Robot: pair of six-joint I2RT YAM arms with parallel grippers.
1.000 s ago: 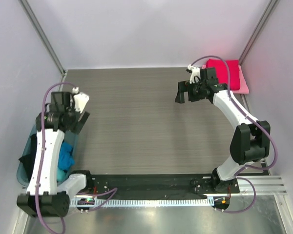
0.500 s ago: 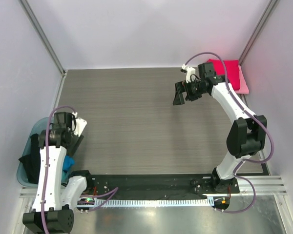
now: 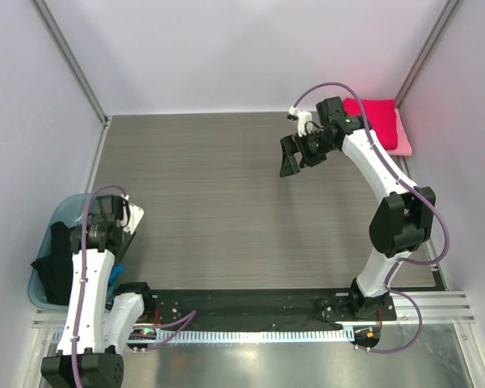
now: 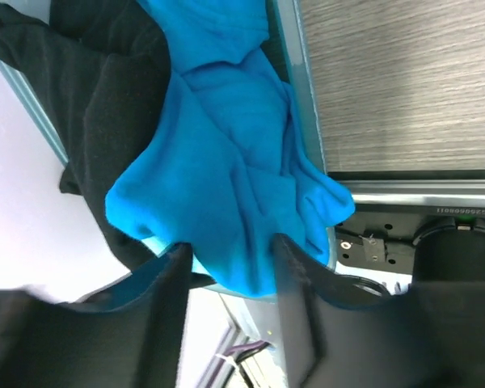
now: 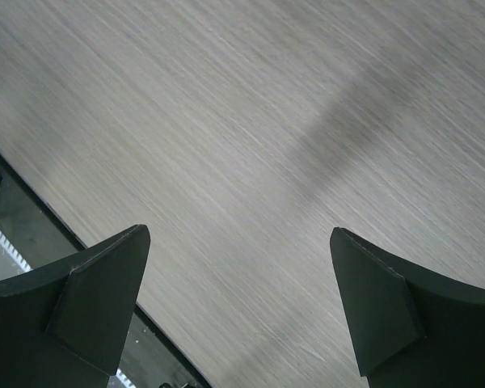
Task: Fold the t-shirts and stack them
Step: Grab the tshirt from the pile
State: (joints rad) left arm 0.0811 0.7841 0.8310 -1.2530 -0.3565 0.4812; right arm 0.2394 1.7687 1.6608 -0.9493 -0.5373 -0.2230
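Note:
A bright blue t-shirt (image 4: 226, 162) lies bunched in the teal tub (image 4: 295, 121) next to a black t-shirt (image 4: 97, 97). My left gripper (image 4: 230, 246) reaches down into the tub, and a fold of the blue cloth fills the gap between its fingers, touching both. From above, the left arm covers most of the tub (image 3: 56, 218); a sliver of blue t-shirt (image 3: 117, 271) and the black t-shirt (image 3: 61, 259) show. My right gripper (image 3: 289, 158) hangs open over bare table, nothing between its fingers (image 5: 105, 275). A crimson t-shirt (image 3: 372, 117) lies folded on a pale pink one (image 3: 402, 141) at the back right.
The tub stands off the table's left front corner, against the left wall. A black base rail (image 3: 250, 305) runs along the near edge. Walls close in the table at the back and both sides.
My left arm dropped toward the near edge and down into the tub and its jaws narrowed onto the blue cloth. My right gripper drifted left, away from the folded stack, staying open.

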